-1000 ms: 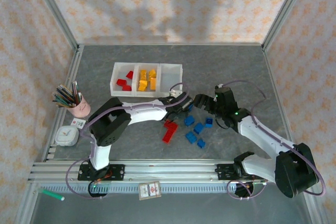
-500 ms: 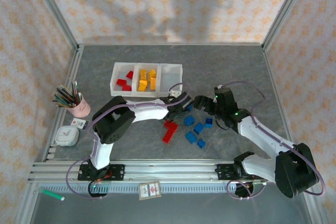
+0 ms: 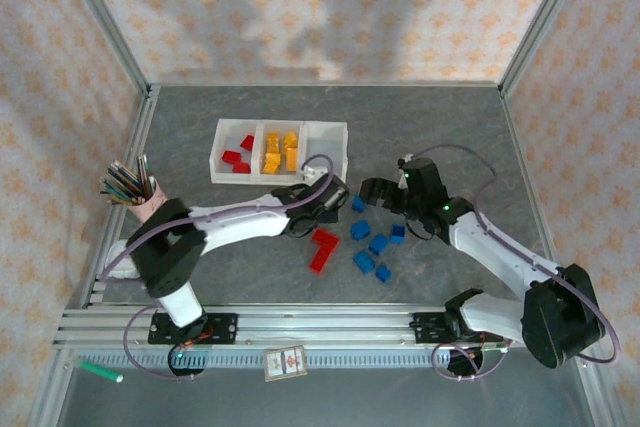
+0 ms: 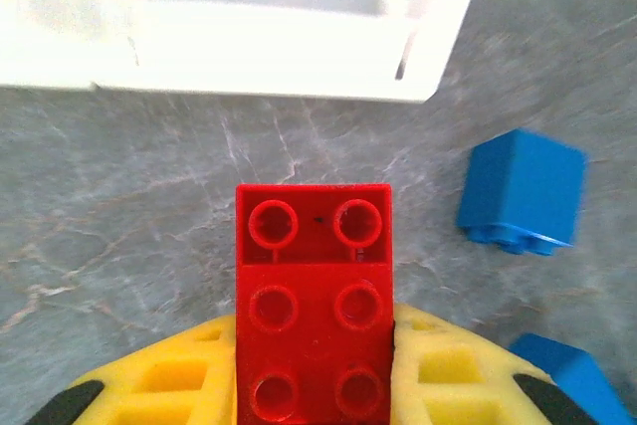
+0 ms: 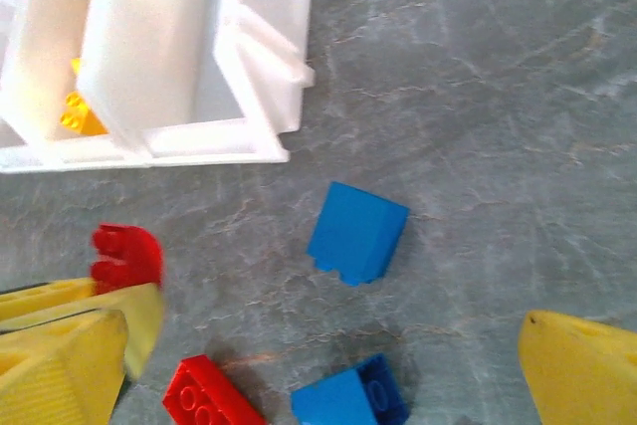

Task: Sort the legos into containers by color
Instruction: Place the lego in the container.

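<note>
Left gripper (image 4: 314,370): pressed onto a red six-stud plastic brick (image 4: 314,286), one yellow padded finger (image 4: 164,385) on each long side. The brick sits studs up. Its long axis points to 12 o'clock in the left wrist view, and its far end pokes out past the fingertips.

White three-compartment plastic tray (image 3: 326,147): lies at 11 o'clock from the left gripper in the top view. The held brick is just off the tray's near right corner and not over any compartment. The left compartment holds small red bricks (image 3: 235,158). The middle one holds yellow-orange bricks (image 3: 280,153).

Nearest blue square brick (image 4: 520,191): lies on the grey stone-pattern table (image 3: 440,127) at 2 o'clock from the held brick, near it but apart.

Loose blue bricks (image 3: 378,244): scattered group at 4 to 5 o'clock from the left gripper. Loose red bricks (image 3: 322,247): on the table at 6 o'clock from it, close together.

Right gripper (image 3: 372,193): at 3 o'clock from the left gripper, near it, with the nearest blue square brick lying between the two. In the right wrist view its yellow fingers are spread wide, one at each lower corner, with a red brick and a blue brick on the table between them. The nearest blue square brick lies at 12 o'clock from that gap, beyond the fingertips and untouched. The tray corner shows at 10 o'clock.
</note>
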